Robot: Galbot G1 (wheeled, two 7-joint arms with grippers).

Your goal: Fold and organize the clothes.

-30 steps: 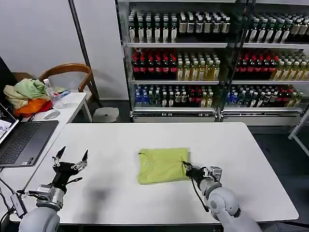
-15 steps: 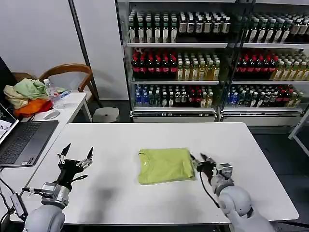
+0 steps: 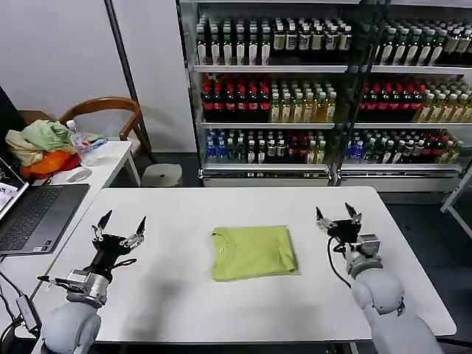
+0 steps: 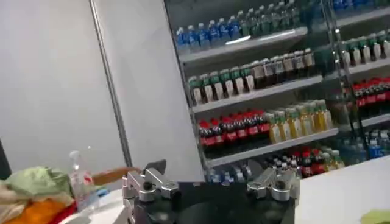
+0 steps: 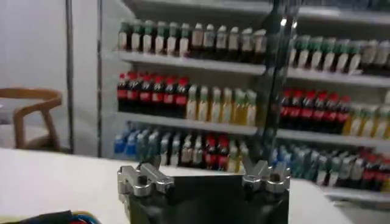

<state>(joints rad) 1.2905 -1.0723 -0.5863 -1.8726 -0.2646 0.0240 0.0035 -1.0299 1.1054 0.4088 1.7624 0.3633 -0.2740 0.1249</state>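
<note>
Since the earlier frame, the right gripper has withdrawn from the T-shirt toward the worktop's right edge, fingers spread. The folded T-shirt lies mid-worktop. The left gripper hovers released near the left edge.

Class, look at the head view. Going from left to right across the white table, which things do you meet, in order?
Left gripper, open, raised above the table → folded lime yellow-green cotton T-shirt lying flat at the middle → right gripper, open, raised, apart from the shirt.
</note>
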